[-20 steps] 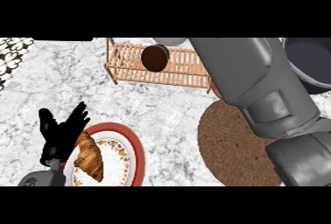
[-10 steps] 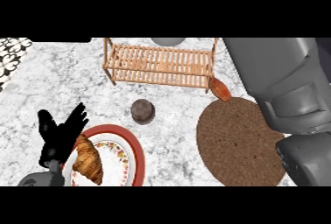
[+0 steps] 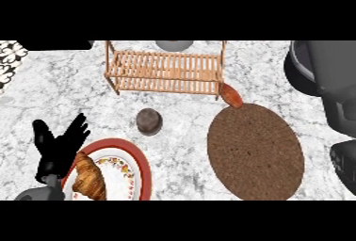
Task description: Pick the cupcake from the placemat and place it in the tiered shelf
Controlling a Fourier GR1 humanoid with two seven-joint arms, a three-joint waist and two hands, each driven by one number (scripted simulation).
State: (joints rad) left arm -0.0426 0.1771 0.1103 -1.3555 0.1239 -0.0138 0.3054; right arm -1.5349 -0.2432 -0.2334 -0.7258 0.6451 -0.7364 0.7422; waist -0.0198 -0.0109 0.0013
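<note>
- Against the frame of half a second back, the grey right arm [image 3: 332,89] is being seen further toward the right edge, and the view is framed a little differently; the cupcake [image 3: 149,121] is lying at much the same spot on the marble counter [image 3: 181,150].
- The cupcake — dark brown, round from above — is being shown on the bare counter, between the tiered shelf [image 3: 165,71] and the red-rimmed plate [image 3: 135,162]; it is touching neither, and it is well apart from the placemat [image 3: 256,150].
- The shelf, of pale wooden slats, is being shown near the top of the view with nothing lying on its slats.
- A small orange-brown item [image 3: 231,95] is being seen just beside the shelf's right corner, touching the placemat's upper rim; what it is cannot be told.
- The round brown placemat is lying right of centre, bare.
- A croissant [image 3: 88,179] is being carried on the plate at lower left.
- The left hand [image 3: 59,148] is resting at the plate's left rim, fingers straight and spread, nothing held.
- The right hand is not being shown — only forearm housing is in view.
</note>
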